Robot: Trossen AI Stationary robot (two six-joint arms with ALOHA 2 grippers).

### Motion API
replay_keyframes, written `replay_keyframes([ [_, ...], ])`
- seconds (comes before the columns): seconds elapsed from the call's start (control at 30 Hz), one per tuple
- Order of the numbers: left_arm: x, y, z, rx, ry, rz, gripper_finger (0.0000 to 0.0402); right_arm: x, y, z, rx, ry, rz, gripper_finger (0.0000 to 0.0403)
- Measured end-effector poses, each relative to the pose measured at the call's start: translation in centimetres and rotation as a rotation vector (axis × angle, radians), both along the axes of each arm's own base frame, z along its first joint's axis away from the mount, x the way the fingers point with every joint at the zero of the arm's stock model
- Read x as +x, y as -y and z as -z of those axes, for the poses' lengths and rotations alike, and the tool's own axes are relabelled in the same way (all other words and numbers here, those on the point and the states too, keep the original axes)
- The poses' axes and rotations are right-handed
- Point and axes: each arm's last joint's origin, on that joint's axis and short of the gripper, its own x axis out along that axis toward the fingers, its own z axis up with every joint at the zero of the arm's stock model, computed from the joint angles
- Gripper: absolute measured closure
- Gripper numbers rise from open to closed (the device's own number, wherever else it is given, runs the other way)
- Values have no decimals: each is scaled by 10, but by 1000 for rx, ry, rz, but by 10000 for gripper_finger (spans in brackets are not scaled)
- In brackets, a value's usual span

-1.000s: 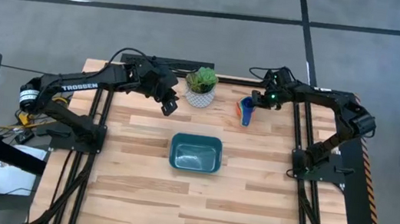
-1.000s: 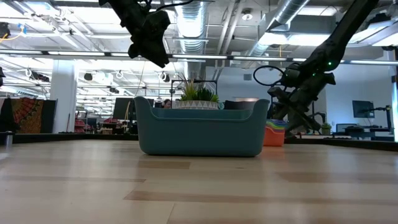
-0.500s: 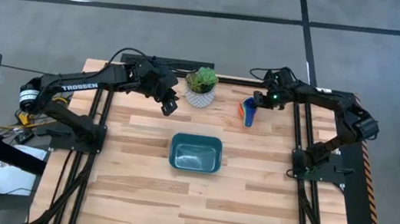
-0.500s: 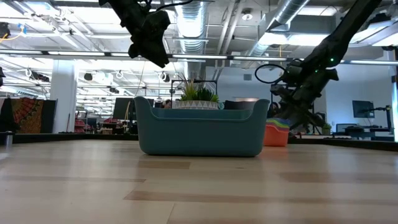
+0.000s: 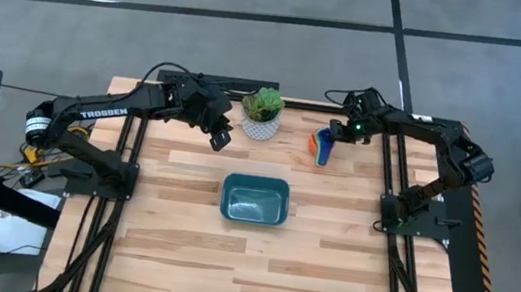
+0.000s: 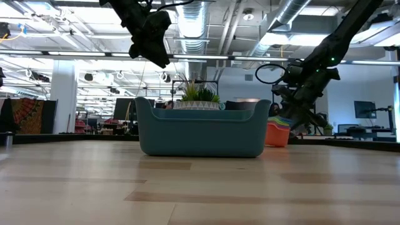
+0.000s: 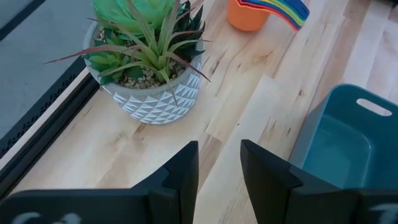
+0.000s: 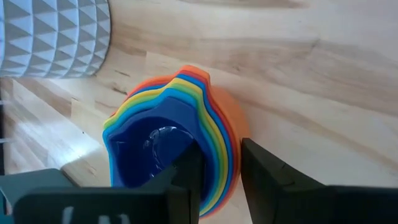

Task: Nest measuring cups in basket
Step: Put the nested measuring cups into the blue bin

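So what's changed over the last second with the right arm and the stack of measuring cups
The right claw closed in on the nested measuring cups beside the potted plant; in the low view it rose very slightly. Its fingers now straddle the stack's rim, one inside the innermost blue cup. The stack looks unlifted. The left claw, open above the table, and the teal basket stayed as they were.

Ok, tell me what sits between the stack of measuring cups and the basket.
Nothing: in the high view only bare wooden table separates the stack of measuring cups from the basket. The right gripper is at the stack itself, not between them.
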Motion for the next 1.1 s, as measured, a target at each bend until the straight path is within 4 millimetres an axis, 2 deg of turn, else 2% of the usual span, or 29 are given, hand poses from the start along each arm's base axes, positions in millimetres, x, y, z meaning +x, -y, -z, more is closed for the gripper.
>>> replay_keyframes([
  [0.17, 0, 0, 0, 0, 0, 0, 294, 3, 1, -7, 8, -20, -10, 290],
  [0.53, 0, 0, 0, 3, -2, -4, 294, 23, 4, -34, -51, -59, -85, 291],
  [0.8, 0, 0, 0, 9, -5, -1, 294, 42, -4, -54, -63, -79, -149, 291],
  [1.1, 0, 0, 0, 9, -6, -14, 294, 72, -20, -88, -123, -92, -240, 291],
])
